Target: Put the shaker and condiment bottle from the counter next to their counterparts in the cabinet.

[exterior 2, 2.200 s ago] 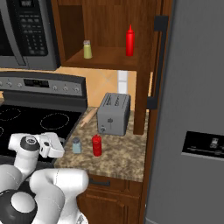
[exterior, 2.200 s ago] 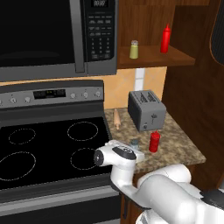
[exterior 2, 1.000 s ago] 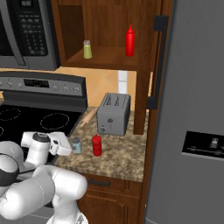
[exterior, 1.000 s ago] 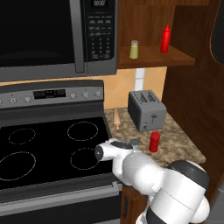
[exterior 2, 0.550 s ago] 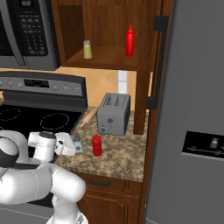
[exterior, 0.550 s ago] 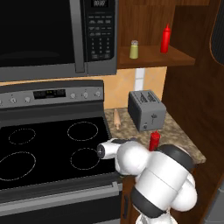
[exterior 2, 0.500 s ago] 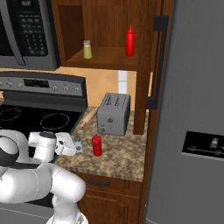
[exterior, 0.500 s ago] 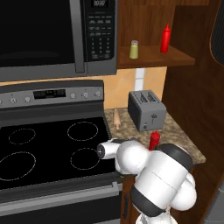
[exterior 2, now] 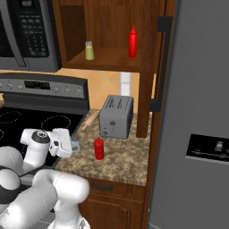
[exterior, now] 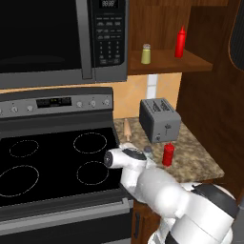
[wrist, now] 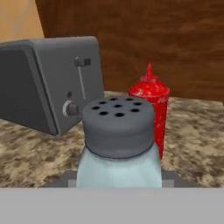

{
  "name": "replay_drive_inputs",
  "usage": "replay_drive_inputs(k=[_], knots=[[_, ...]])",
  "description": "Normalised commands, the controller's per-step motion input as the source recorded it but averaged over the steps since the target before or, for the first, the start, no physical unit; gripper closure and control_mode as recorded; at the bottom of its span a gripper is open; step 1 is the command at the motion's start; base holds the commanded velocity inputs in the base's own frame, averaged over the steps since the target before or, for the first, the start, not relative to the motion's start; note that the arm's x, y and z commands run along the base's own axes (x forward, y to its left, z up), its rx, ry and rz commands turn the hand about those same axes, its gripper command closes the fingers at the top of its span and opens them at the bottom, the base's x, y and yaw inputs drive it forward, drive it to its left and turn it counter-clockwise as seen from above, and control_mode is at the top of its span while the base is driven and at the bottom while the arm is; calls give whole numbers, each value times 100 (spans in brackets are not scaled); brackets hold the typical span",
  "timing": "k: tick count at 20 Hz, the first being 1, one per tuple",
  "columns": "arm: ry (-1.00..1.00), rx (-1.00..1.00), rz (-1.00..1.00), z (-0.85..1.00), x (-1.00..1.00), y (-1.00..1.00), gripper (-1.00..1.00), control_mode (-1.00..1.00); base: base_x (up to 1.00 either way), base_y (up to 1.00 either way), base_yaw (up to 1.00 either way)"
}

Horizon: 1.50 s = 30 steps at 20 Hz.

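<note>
Low at the worktop (exterior 2: 120,161) edge, hand (exterior 2: 74,146) narrowed round the shaker's (wrist: 117,148) body — fingers (wrist: 65,178) flanking below its cap — seemingly gripping it for lifting; condiment bottle (wrist: 151,109) just behind.

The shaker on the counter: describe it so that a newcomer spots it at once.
Start at the grey toaster on the granite counter beside the stove. In front of it stand two small containers. The shaker is the pale blue-grey one with a holed grey cap, beside the stubby red condiment bottle.
</note>
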Motion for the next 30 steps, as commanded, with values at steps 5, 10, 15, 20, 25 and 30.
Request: replay_drive_inputs(k=[5,10,15,20,25,30], knots=[[3,25,0,96,-73,-36,100,-100,0,0,0],[8,17,0,85,-65,-33,100,-100,0,0,0],[2,4,0,93,-55,-9,100,-100,0,0,0],[0,0,8,100,-17,0,100,-100,0,0,0],[0,-2,18,77,-8,1,100,-100,0,0,0],[0,-8,22,49,-13,5,100,-100,0,0,0]])
